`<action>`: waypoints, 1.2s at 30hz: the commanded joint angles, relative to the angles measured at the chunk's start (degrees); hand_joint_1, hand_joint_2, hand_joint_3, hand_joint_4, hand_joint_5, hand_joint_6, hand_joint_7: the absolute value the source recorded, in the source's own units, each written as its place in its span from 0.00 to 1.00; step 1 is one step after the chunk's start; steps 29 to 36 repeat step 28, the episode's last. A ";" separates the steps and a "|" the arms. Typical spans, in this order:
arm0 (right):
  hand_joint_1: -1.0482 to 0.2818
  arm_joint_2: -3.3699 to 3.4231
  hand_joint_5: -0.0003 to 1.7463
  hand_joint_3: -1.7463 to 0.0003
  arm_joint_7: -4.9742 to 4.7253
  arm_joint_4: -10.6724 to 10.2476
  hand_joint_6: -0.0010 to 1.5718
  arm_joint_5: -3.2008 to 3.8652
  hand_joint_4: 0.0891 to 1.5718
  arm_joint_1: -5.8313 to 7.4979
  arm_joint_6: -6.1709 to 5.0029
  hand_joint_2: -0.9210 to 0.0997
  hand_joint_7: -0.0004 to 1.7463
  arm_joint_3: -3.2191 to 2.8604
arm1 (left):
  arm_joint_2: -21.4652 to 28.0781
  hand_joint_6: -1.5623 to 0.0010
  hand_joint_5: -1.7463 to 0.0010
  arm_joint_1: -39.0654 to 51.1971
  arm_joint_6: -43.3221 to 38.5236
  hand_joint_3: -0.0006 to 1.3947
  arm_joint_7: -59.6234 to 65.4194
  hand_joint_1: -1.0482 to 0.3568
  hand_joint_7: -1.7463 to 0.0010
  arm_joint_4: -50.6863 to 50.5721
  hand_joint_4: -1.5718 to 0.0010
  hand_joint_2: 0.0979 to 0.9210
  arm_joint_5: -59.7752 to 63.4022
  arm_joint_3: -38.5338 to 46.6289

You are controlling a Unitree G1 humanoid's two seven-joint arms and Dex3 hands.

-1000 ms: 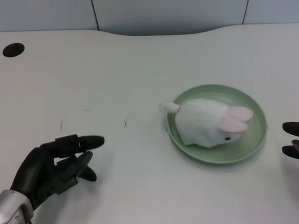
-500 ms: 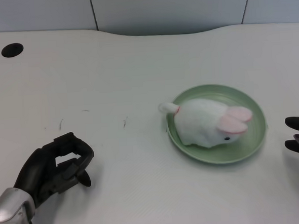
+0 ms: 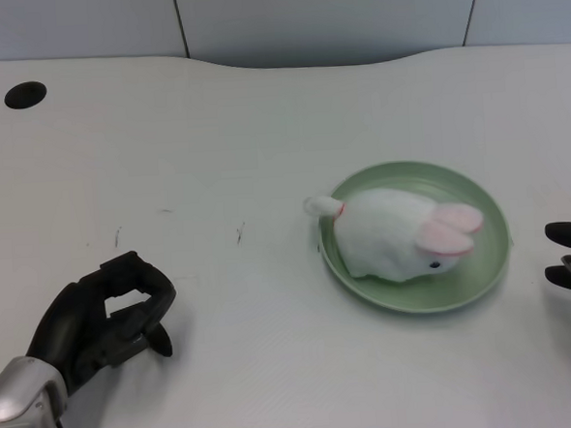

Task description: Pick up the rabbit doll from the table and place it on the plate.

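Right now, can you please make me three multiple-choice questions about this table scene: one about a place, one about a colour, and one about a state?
1. Where is the rabbit doll?
A. On the plate
B. On the bare table beside the plate
C. In the left hand

2. What colour is the plate?
A. Blue
B. Green
C. Red

3. How is the left hand?
A. Holding the doll
B. Flat with fingers spread
C. Fingers curled in, holding nothing

Answers:
1 A, its body lies inside the rim.
2 B, the dish is pale green.
3 C, the fingers curl over the bare table.
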 commanded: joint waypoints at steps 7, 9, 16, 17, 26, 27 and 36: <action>0.48 -0.80 0.00 0.91 0.35 0.68 0.58 0.65 0.64 -0.28 -1.61 0.00 0.00 -0.48 | 1.40 0.75 0.00 -0.58 -0.60 0.33 -0.66 0.42 0.02 1.16 0.60 1.00 0.50 0.11; 0.48 -0.36 0.00 0.91 1.21 1.73 0.60 1.45 0.64 -0.51 -3.44 0.00 0.01 -0.69 | 1.63 0.76 0.00 -0.55 -0.81 0.33 -1.03 0.43 0.02 1.34 0.61 1.00 0.31 0.26; 0.48 0.57 0.01 0.91 1.07 2.50 0.60 1.37 0.65 -0.52 -5.47 0.00 0.01 -0.29 | 2.44 0.75 0.00 -1.08 -1.68 0.32 -2.82 0.43 0.00 2.99 0.59 1.00 -0.55 1.21; 0.48 0.64 0.01 0.90 1.00 2.59 0.60 1.29 0.65 -0.58 -5.58 0.00 0.01 -0.27 | 2.53 0.75 0.00 -1.17 -1.61 0.32 -2.88 0.43 0.00 3.03 0.59 1.00 -0.53 1.25; 0.49 0.37 0.01 0.90 0.39 4.30 0.60 0.83 0.66 -1.53 -6.07 0.00 0.00 -0.25 | 2.27 0.75 0.00 -2.60 -1.77 0.32 -2.45 0.43 0.00 5.00 0.59 1.00 -0.14 1.39; 0.49 0.31 0.01 0.90 0.49 4.43 0.60 1.05 0.66 -1.68 -5.60 0.00 0.00 -0.34 | 2.13 0.74 0.00 -2.63 -1.82 0.32 -2.10 0.43 0.00 5.05 0.58 1.00 -0.06 1.41; 0.50 0.26 0.00 0.90 0.55 4.50 0.60 1.19 0.65 -1.78 -5.26 0.00 0.00 -0.40 | 2.02 0.74 0.00 -2.65 -1.84 0.31 -1.84 0.42 0.00 5.07 0.58 1.00 0.00 1.43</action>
